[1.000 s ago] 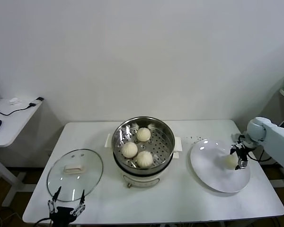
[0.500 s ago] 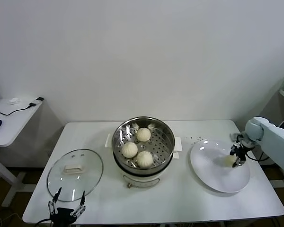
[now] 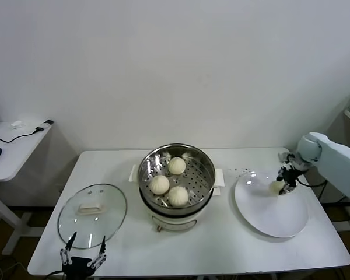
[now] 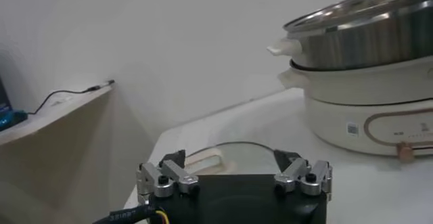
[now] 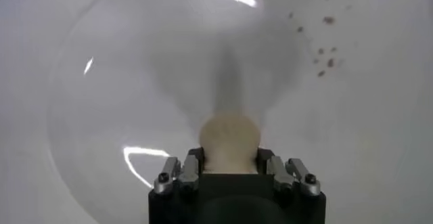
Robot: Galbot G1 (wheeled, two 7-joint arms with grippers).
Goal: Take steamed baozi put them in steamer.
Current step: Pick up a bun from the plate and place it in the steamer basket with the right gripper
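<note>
Right gripper (image 3: 283,185) is over the far part of the white plate (image 3: 262,219), on the right of the table (image 3: 221,245). It's pinching one bun (image 3: 276,186); in the right wrist view that bun (image 5: 229,139) sits between the fingers (image 5: 181,171), and its lower half is hidden behind the gripper body. Can't tell from the head view whether the bun touches the plate or is clear of it. In the wrist view the plate (image 5: 122,90) is mostly glare, and dark specks lie on the table beyond its rim.

Three more buns (image 3: 168,185) lie on the perforated floor of the steamer (image 3: 204,169), mid-table. Its near wall hides part of the floor. The left wrist view shows only the steamer's outer side (image 4: 365,29) on the white cooker base (image 4: 365,110), nothing inside.

Left gripper (image 3: 81,255) is parked at the near left table edge, fingers spread apart, just near of the glass lid (image 3: 108,224). It's partly cut off by the bottom of the head view. Its own camera (image 4: 235,178) shows only a sliver of lid past the fingers.
</note>
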